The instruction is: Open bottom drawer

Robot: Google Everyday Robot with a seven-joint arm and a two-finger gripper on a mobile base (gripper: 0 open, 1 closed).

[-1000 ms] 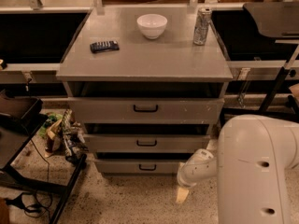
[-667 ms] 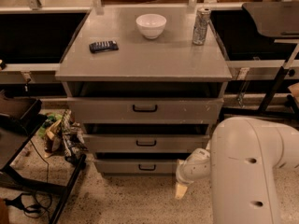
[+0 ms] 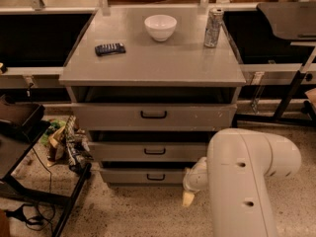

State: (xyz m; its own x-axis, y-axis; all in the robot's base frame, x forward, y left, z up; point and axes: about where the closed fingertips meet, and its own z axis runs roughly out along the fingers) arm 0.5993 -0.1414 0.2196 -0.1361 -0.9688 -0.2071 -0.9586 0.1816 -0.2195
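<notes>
The grey cabinet [image 3: 153, 63] has three drawers. The bottom drawer [image 3: 128, 176] has the shallowest front and a small black loop handle [image 3: 156, 177]. It stands out only slightly from the cabinet, with a dark gap above it. My gripper [image 3: 188, 196] hangs low by the floor, in front of the bottom drawer's right part, apart from the handle. My white arm [image 3: 247, 181] fills the lower right.
The top drawer [image 3: 153, 116] and middle drawer [image 3: 153, 151] sit above. On the cabinet top are a white bowl [image 3: 160, 26], a can [image 3: 213, 27] and a dark remote-like object [image 3: 109, 49]. A black stand [image 3: 19, 132] and clutter [image 3: 66, 142] are to the left.
My arm's white upper part has shifted left across the view. The gripper stays near the bottom drawer's right end. The drawers have not moved.
</notes>
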